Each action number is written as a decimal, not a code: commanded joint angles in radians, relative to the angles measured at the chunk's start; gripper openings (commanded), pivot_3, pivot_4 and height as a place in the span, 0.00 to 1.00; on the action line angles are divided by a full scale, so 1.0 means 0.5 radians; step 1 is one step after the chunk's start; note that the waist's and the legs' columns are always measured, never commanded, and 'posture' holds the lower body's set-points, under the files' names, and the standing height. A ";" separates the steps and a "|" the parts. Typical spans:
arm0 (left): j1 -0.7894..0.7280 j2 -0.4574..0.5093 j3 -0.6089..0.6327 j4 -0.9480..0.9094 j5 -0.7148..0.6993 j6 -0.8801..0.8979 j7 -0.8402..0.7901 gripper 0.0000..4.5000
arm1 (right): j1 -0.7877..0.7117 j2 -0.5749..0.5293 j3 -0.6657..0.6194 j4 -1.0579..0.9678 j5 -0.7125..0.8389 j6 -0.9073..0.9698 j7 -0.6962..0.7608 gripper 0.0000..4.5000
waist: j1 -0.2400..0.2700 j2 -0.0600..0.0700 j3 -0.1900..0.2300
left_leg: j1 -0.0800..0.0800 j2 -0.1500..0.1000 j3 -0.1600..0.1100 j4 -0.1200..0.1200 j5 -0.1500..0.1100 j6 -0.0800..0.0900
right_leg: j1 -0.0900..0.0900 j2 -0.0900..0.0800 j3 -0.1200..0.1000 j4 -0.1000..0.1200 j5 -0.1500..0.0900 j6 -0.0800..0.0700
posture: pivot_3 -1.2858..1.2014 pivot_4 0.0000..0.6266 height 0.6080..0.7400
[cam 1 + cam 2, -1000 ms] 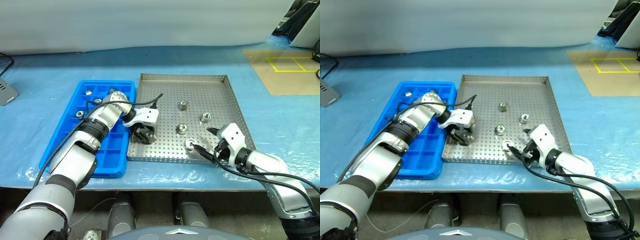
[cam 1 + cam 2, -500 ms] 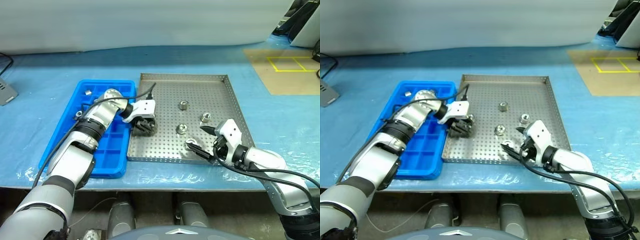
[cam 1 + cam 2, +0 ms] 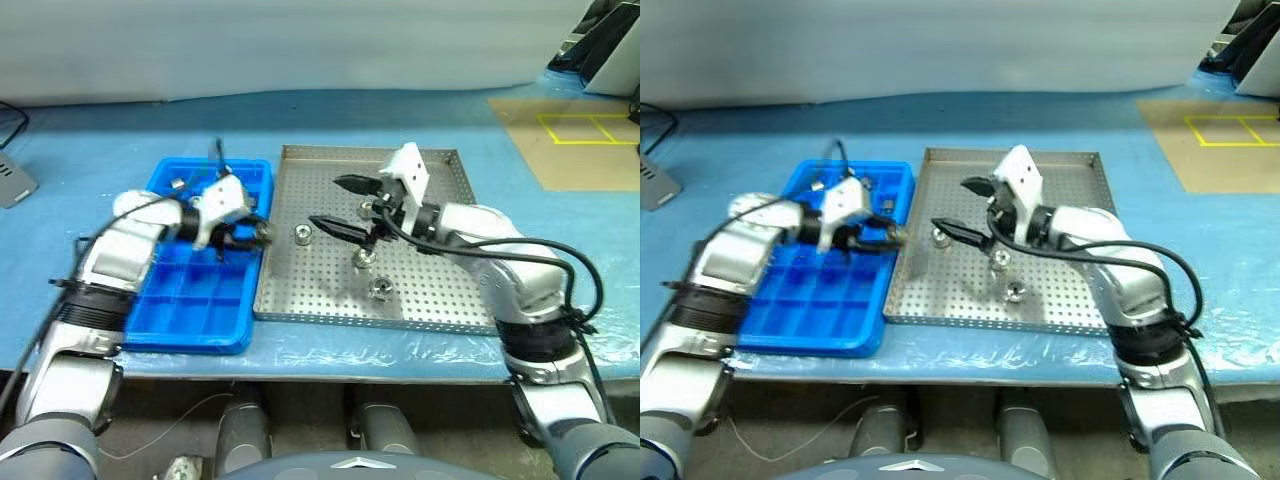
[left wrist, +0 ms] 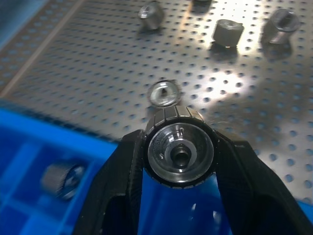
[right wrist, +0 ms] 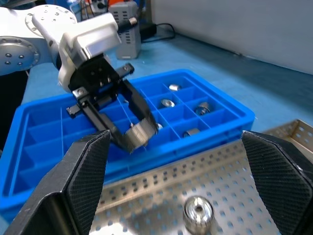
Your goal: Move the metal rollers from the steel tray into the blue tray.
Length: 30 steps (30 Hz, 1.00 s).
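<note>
Now airborne, the left gripper (image 3: 258, 233) has lifted off the steel tray (image 3: 440, 290) with a roller clamped between its fingers and swung to the blue tray (image 3: 175, 318), hovering at that tray's inner edge, where a second ago it was pressed down on the steel tray's near left corner. In the same head view, the right gripper (image 3: 345, 205), jaws spread wide and empty, has risen from the tray's near right corner and now hangs above the middle, with five loose metal rollers (image 3: 379, 289) lying on the perforated sheet below and around it. From the left wrist, the gripped roller (image 4: 180, 152) faces the lens, blue compartments beneath. From the right wrist, the left gripper (image 5: 134, 129) carries its roller above the blue tray's rim, several rollers already in the far cells. One more delivery looks imminent; five pickups likely remain.
</note>
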 commanded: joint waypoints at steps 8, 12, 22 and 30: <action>0.598 0.385 0.677 -0.319 -0.188 0.101 0.281 0.39 | -0.147 0.115 0.175 0.420 -0.141 -0.425 0.356 1.00 | 0.101 -0.002 0.001 | -0.006 0.000 -0.001 -0.018 0.005 -0.009 | -0.005 -0.001 -0.012 -0.004 -0.009 -0.009 | 0.55 0.24 1.00; 0.996 0.423 0.957 -0.559 -0.261 0.229 0.359 0.39 | -0.205 0.144 0.214 0.566 -0.190 -0.519 0.470 1.00 | 0.142 -0.004 0.001 | -0.008 0.001 -0.007 -0.024 0.007 -0.013 | -0.005 0.000 -0.025 -0.002 -0.015 -0.017 | 0.58 0.24 1.00; 1.238 0.173 0.840 -0.714 -0.305 0.311 0.669 0.39 | -0.289 0.205 0.221 0.673 -0.247 -0.582 0.597 1.00 | 0.267 -0.007 0.001 | 0.002 0.003 -0.011 -0.026 0.010 -0.016 | 0.008 -0.004 -0.034 0.002 -0.018 -0.021 | 0.60 0.24 1.00; 1.188 0.191 0.685 -0.575 -0.205 0.219 0.788 0.39 | -0.242 0.199 0.213 0.627 -0.276 -0.569 0.587 1.00 | 0.256 -0.008 0.001 | 0.001 0.003 -0.013 -0.026 0.012 -0.019 | 0.006 0.000 -0.035 0.003 -0.018 -0.021 | 0.59 0.24 1.00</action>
